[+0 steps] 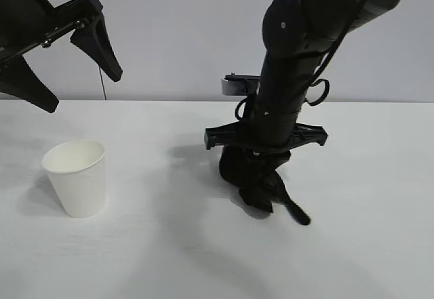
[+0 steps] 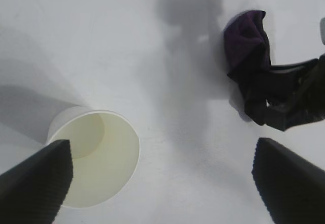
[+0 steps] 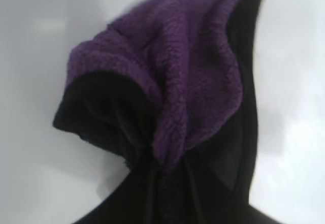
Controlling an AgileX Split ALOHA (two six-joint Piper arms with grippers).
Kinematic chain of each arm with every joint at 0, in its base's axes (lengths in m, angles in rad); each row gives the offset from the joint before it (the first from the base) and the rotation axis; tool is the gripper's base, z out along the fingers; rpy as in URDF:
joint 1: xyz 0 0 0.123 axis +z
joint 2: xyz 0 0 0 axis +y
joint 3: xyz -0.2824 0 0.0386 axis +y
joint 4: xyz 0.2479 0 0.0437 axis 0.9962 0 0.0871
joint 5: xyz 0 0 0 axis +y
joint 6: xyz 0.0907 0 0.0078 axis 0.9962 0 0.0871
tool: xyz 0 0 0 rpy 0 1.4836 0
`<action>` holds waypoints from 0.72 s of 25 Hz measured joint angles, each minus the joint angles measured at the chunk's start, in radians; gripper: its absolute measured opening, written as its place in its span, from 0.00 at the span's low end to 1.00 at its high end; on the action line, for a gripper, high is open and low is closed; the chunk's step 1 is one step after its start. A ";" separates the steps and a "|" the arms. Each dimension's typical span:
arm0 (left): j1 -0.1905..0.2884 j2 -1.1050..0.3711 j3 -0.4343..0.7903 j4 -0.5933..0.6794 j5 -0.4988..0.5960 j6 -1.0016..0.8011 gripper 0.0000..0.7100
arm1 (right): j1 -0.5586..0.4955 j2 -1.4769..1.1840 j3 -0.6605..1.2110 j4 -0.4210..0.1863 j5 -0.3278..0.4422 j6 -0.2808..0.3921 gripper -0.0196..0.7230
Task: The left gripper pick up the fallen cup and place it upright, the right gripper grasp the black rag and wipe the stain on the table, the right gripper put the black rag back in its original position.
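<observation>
— Where's the black rag [image 1: 254, 177]?
— Mid-counter [image 1: 169, 245], bunched in the right tool [image 1: 261, 177], which is clamping it (purple side showing).
— And the left tool [image 1: 74, 68]?
— Hanging spread wide above the upright paper cup [image 1: 76, 177], near the counter's left edge.

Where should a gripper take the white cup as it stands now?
The cup stands upright, mouth up, alone on the table. Probably best: come level from the side and close across the wall just under the rolled rim, where the stiff rim resists crushing.
</observation>
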 joint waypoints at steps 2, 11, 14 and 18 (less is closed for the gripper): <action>0.000 0.000 0.000 0.000 0.000 0.000 0.98 | -0.011 -0.054 0.012 0.013 0.043 -0.001 0.34; 0.000 0.000 0.000 0.000 0.000 0.000 0.98 | -0.111 -0.261 0.017 0.150 0.128 -0.063 0.90; 0.000 0.000 0.000 0.000 0.000 0.000 0.98 | -0.172 -0.294 0.029 0.256 0.132 -0.119 0.90; 0.000 0.000 0.000 0.000 0.000 0.000 0.98 | -0.207 -0.310 0.041 0.348 0.129 -0.172 0.90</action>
